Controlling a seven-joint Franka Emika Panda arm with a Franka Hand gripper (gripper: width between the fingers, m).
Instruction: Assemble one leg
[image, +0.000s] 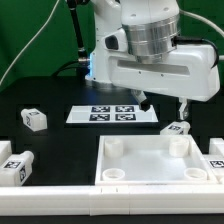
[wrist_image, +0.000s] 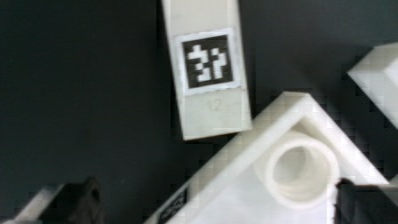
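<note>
On the black table (image: 60, 92) nothing's been fitted yet tbh: the leg (image: 178, 130) is left loose by the empty-socketed white tray (image: 150, 176), gripper (image: 164, 103) held wide, empty.

Matt white plastic leg (image: 177, 133), matt black table (image: 60, 95)

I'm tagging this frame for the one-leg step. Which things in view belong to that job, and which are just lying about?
In the job: the leg nearest the gripper, whose jaws stand open; the tray-like piece with corner sockets, probably where it goes.
Lying about: a spare leg far back, another at the exterior view's left edge, a third at its right edge; the marker board.
</note>
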